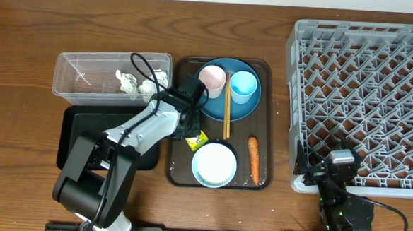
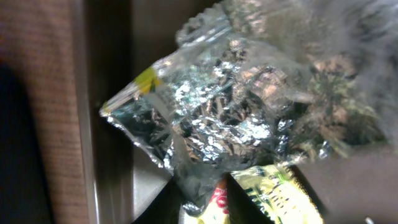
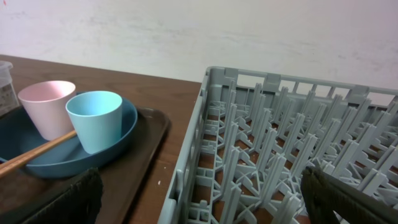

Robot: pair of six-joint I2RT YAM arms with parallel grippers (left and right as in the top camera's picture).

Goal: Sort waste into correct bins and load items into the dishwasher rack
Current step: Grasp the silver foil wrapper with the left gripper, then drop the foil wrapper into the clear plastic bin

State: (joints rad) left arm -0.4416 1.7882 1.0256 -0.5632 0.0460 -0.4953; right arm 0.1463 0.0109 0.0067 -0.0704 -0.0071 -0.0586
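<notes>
Sorting waste: left gripper (image 1: 187,121) is down on the wrapper (image 1: 197,139) at the brown tray's (image 1: 267,97) left edge, above the bowl (image 1: 214,164); can't tell if the jaws have clamped. Right gripper (image 3: 211,194) waits, jaws apart, by the rack (image 1: 365,67). Next probably needs a firm pinch, then a lift toward the clear tub (image 1: 81,77).

Tray: I'm seeing a brown serving tray (image 1: 264,118) lying flat mid-table.
Table: a dark wooden table (image 1: 27,21) is running under everything.
Wall: a pale wall (image 3: 186,31) is standing behind it.
</notes>
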